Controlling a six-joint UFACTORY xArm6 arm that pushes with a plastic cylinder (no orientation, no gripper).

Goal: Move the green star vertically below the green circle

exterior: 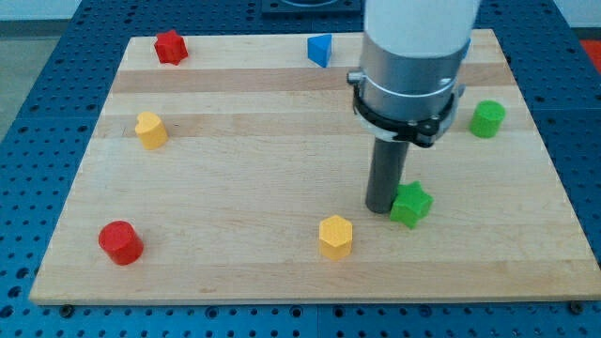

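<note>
My tip (pixel 380 207) rests on the wooden surface (pixel 244 188), touching the green star's (pixel 411 204) left side; there is no hand on this rod. The star sits below-left of the green circle (pixel 487 119), well apart.

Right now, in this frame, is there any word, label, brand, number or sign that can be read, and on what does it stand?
None: no text, number or sign shows anywhere.
Wooden board: bare grain only.
Green star, green circle and the other blocks: plain colour, unmarked.
White arm housing and my tip, at the star's left edge: no label in view.
</note>
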